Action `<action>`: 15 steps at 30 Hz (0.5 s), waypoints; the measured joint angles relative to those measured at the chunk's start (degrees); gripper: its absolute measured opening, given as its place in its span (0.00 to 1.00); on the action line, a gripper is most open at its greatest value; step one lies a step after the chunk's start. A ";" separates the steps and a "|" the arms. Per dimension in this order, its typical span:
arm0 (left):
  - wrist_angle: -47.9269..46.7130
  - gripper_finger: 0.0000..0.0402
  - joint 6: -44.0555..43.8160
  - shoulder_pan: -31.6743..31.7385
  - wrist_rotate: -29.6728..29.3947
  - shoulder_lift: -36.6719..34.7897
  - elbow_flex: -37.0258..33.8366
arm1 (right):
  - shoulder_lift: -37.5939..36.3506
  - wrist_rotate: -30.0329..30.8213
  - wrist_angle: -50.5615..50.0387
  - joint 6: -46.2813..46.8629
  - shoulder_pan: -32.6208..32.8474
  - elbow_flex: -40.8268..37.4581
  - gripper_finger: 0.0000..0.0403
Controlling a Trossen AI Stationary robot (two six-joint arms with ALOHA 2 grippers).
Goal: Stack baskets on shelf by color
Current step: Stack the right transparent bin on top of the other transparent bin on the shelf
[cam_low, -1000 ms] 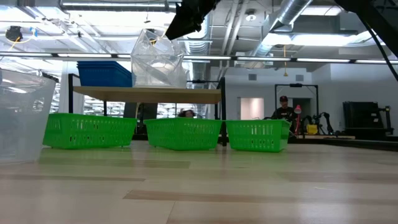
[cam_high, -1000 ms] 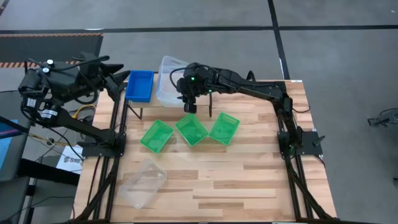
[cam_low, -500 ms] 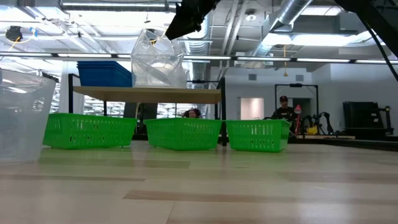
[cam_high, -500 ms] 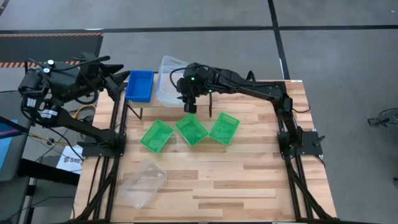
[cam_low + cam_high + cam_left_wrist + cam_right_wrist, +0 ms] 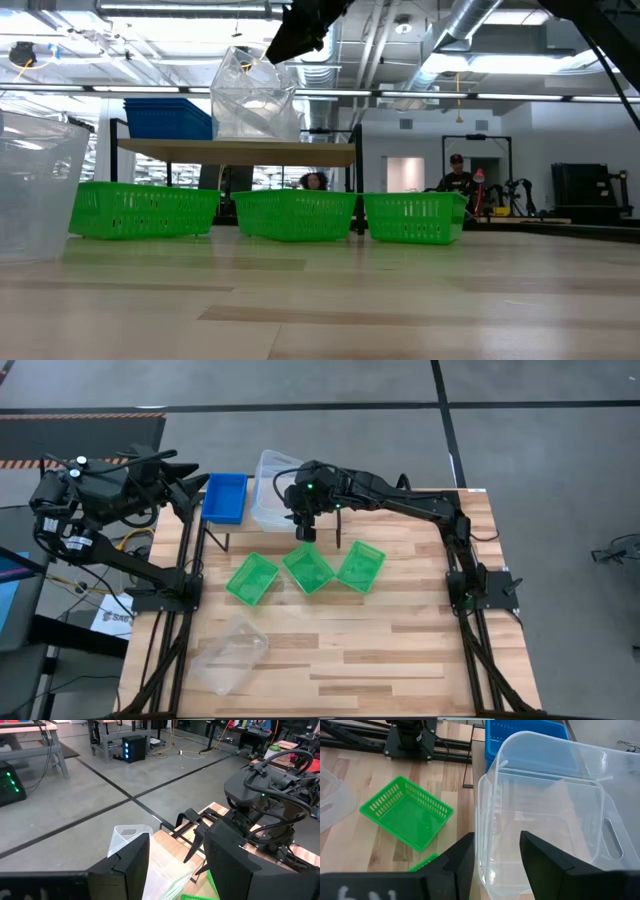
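My right tool [image 5: 304, 532] hovers w/ fingers apart by the clear basket [image 5: 268, 503] on the shelf [image 5: 236, 150], blue baskets [image 5: 225, 497] at its 9 o'clock. Left tool [image 5: 190, 490] waits open off the counter [image 5: 400, 640]. Three green baskets [image 5: 308, 568] sit mid-counter; another clear one [image 5: 230, 653] at 7. Concrete floor [image 5: 540, 450]; person [image 5: 459, 180] in bkgd.

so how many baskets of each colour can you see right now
green slotted plastic baskets, in a row on the table: 3
blue plastic basket stack on the shelf: 1 stack, layers not countable
clear see-through plastic baskets: 2, one on the shelf, one on the table
total: 6 visible units
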 joint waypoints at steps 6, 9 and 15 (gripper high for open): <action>0.00 0.44 -0.02 0.00 0.00 -0.01 0.00 | 0.00 0.00 0.27 -1.38 -0.03 0.00 0.44; -0.01 0.44 0.00 0.00 0.00 -0.01 -0.01 | 0.00 0.00 0.44 -1.51 -0.21 0.00 0.44; 0.00 0.44 0.00 0.00 0.00 -0.01 0.01 | 0.00 -0.04 0.71 -1.53 -0.34 0.00 0.44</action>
